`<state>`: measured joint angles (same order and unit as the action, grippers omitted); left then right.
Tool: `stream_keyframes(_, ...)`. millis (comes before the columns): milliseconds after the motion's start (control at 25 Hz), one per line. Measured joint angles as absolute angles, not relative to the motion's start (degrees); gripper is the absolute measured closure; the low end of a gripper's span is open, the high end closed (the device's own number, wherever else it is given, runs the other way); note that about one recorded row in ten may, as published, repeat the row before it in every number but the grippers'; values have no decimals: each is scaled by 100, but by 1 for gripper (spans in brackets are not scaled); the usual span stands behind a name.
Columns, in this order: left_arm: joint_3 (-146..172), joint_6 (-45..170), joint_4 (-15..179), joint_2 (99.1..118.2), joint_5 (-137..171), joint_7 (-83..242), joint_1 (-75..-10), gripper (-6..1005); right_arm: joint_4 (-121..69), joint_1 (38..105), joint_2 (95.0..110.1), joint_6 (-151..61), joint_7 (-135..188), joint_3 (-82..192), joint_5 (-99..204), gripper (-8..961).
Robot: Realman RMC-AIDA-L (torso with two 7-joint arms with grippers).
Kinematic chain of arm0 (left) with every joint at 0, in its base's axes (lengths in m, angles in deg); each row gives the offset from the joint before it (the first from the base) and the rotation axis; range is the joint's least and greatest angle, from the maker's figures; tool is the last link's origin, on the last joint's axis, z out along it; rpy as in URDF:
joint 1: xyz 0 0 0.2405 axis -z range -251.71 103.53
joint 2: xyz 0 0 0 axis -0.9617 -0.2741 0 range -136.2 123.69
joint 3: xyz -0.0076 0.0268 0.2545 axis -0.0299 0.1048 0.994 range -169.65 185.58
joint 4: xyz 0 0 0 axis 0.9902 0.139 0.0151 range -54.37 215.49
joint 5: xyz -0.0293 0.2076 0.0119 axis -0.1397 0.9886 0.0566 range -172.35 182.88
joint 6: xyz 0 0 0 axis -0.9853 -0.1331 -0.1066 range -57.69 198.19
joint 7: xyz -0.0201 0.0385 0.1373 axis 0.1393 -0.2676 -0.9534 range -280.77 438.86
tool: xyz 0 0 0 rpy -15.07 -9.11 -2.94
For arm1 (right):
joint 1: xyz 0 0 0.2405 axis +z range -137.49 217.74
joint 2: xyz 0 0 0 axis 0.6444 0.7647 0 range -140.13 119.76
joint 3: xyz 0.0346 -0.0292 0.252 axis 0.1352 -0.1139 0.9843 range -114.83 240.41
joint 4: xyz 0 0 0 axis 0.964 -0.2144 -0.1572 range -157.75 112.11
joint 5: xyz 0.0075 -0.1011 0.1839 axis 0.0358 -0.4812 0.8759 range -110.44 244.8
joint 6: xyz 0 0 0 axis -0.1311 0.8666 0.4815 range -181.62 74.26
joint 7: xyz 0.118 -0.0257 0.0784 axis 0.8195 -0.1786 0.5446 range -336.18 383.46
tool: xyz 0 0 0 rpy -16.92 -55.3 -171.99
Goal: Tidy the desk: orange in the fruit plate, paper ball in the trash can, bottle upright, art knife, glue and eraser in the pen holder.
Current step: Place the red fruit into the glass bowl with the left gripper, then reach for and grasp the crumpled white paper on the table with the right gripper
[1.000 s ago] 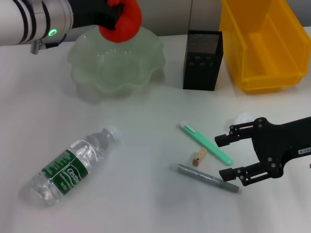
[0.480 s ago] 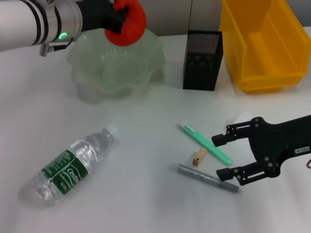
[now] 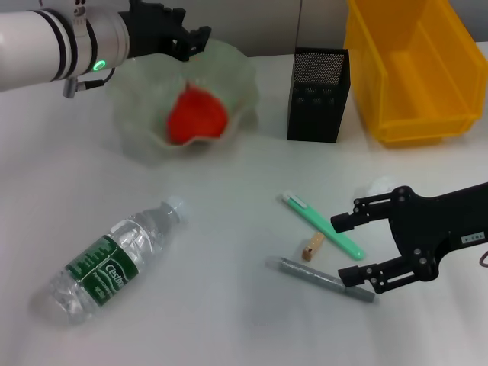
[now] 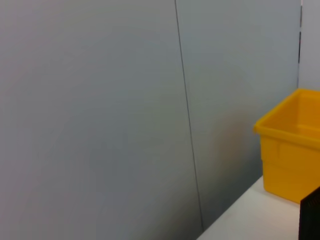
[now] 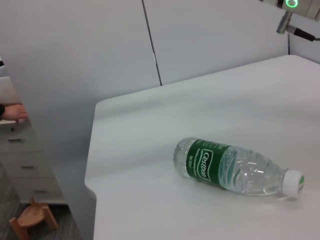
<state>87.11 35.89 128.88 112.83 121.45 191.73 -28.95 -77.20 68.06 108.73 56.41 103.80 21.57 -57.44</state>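
Two claws in play: the left claw (image 3: 187, 40) hangs open and empty over the fruit plate's (image 3: 242, 76) back rim, with the orange (image 3: 197, 116) sitting inside. Well off from that plate, the right claw (image 3: 352, 248) is spread wide around the mint-green stick (image 3: 322, 224) and grey stick (image 3: 326, 280), eraser (image 3: 312, 246) just beside it, so I'd guess those go next, into the pen holder (image 3: 319, 94).
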Motion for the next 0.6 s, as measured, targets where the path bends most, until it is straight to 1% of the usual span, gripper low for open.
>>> stream_keyframes(240, 8760, 3589, 12937, 11283, 12101, 19172, -3024, 483, -7702, 6808, 10873, 5637, 10364, 2157, -5744, 209)
stream_keyframes(320, 8761, 3566, 13024, 11279, 12036, 19148, -3106, 381, -7702, 6808, 10873, 5635, 10362, 2157, -5744, 210)
stream_keyframes(400, 8739, 3316, 13346, 11242, 11662, 18947, -3390, 278, -7703, 6807, 10873, 5635, 10358, 2158, -5743, 211)
stream_keyframes(440, 8739, 3316, 13346, 11242, 11662, 18947, -3390, 256, -7704, 6807, 10873, 5636, 10357, 2166, -5741, 211)
stream_keyframes(600, 8482, 2325, 13938, 11197, 10834, 18312, -3947, 169, -7733, 6827, 10873, 5635, 10400, 2189, -5736, 213)
